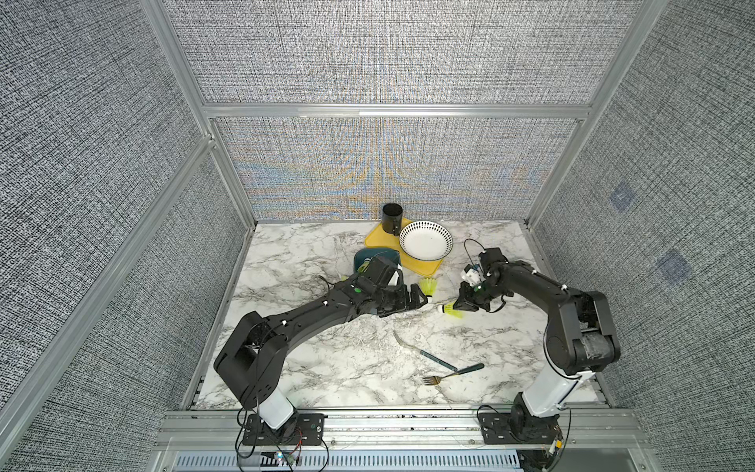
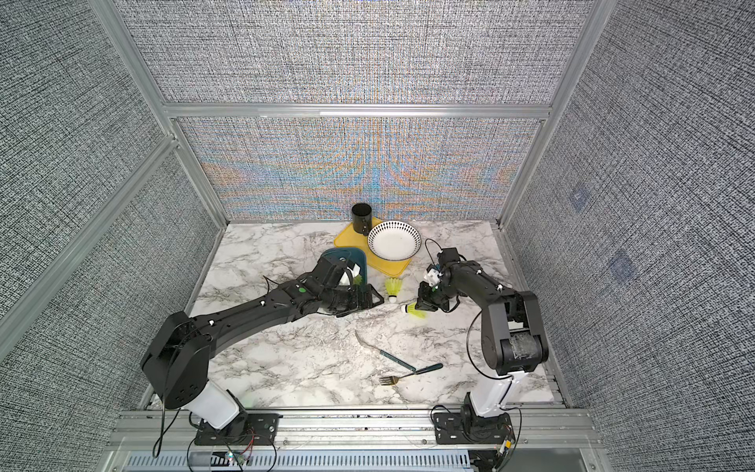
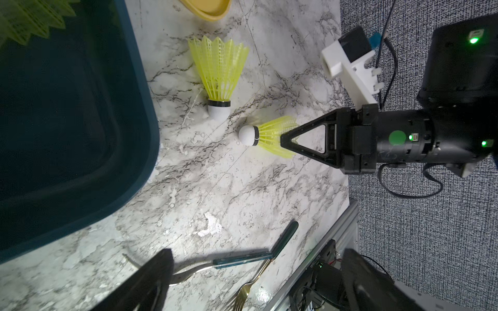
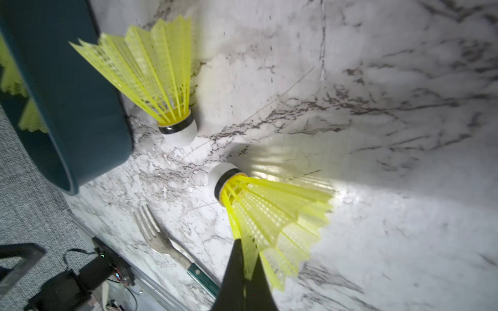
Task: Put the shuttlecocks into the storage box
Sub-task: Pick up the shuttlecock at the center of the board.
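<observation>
Right of table centre: we log shuttlecock (image 1: pixel 450 312), skirt pinched by closed right gripper (image 1: pixel 463 304). Second shuttlecock (image 1: pixel 427 286) on its side just far-left of it, near storage box (image 1: pixel 359 258); other shuttlecocks (image 3: pixel 27 21) inside box. Left gripper (image 1: pixel 408 304) spread wide, beside box.

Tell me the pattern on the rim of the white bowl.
Black teardrop marks ring the rim of the bowl, plain white inside; clearest in a top view.

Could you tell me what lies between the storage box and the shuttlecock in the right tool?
Another shuttlecock, loose on the table and touching neither; the left wrist view shows it best.
</observation>
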`<action>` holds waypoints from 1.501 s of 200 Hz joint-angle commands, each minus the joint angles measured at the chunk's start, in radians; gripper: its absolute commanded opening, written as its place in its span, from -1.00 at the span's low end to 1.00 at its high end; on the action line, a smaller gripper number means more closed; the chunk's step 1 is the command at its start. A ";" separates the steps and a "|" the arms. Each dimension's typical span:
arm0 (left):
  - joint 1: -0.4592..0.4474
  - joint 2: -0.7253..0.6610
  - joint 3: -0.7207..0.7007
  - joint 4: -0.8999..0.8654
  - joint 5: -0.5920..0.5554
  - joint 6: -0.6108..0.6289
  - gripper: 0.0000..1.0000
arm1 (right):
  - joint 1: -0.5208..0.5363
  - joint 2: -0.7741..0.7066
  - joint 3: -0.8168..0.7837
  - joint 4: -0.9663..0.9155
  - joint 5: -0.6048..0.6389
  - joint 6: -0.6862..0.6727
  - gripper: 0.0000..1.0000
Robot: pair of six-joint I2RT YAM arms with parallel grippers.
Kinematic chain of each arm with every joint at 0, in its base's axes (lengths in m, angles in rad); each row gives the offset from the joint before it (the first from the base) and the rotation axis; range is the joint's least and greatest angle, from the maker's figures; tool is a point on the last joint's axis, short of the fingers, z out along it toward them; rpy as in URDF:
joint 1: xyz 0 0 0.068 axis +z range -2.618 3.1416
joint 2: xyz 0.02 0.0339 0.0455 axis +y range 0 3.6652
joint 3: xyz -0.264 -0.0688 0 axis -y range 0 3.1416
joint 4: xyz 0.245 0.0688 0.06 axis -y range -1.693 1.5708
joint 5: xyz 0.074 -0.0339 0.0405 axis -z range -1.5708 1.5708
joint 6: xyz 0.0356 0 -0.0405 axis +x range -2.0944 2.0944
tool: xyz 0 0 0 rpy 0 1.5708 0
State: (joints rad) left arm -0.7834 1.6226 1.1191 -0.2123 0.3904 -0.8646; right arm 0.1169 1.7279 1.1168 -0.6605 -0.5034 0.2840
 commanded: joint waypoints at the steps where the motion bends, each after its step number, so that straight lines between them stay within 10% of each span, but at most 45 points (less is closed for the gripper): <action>1: 0.001 -0.009 -0.005 -0.005 -0.021 0.006 1.00 | 0.000 -0.040 -0.023 0.046 -0.010 0.074 -1.00; 68: 0.000 -0.057 -0.036 -0.006 -0.061 -0.016 1.00 | 0.030 -0.239 -0.136 0.113 -0.021 0.273 -1.00; 178: 0.029 -0.312 -0.066 -0.214 -0.182 -0.010 1.00 | 0.381 -0.362 -0.091 0.224 0.214 0.639 -1.00; 300: 0.135 -0.606 -0.182 -0.453 -0.203 0.006 1.00 | 0.656 -0.093 0.148 0.374 0.527 1.019 -1.00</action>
State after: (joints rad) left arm -0.6735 1.0271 0.9470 -0.6247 0.1375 -0.8650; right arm 0.7589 1.5967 1.2438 -0.3523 -0.0471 1.2041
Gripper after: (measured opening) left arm 0.999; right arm 0.048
